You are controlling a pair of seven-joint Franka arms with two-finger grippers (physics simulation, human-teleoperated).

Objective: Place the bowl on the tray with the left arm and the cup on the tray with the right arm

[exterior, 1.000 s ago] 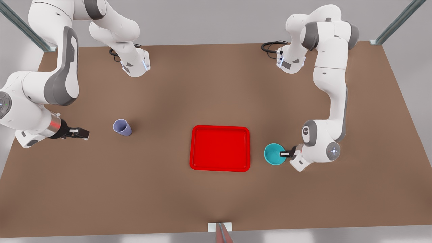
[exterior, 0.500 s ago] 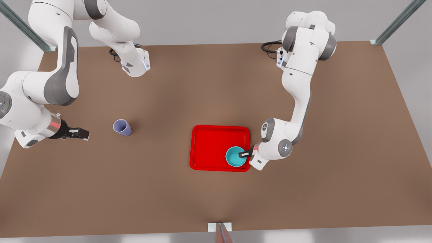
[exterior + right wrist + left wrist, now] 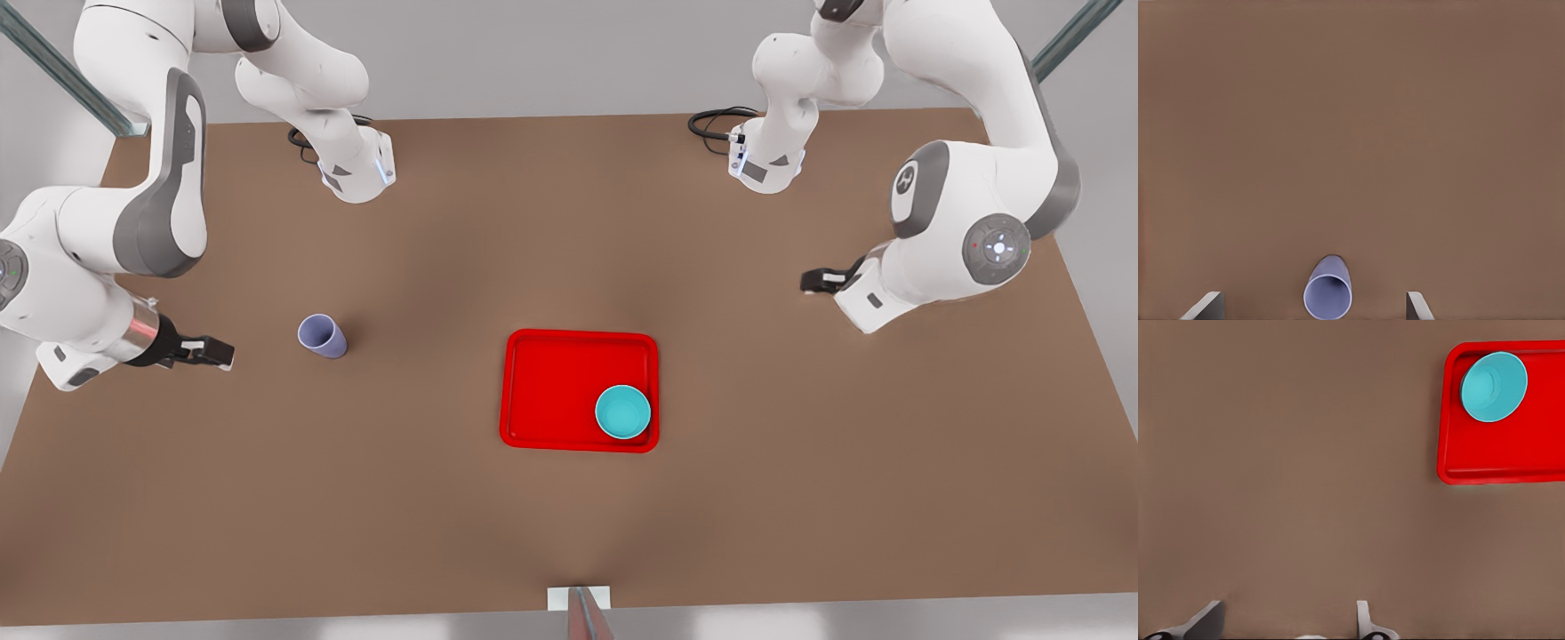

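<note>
Bowl [image 3: 622, 412] on tray [image 3: 551, 391] — left end effector [image 3: 816, 282] open, empty; right end effector [image 3: 213, 353] open near cup [image 3: 321, 336].

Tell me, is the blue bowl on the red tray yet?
Yes. The bowl sits inside the tray, in a corner, with no gripper touching it.

No readable text, label, brand, number or sign appears on anything here.

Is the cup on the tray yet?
No, the cup stands on the bare table, well off toward the front view's left of the tray, which holds just the bowl.
</note>
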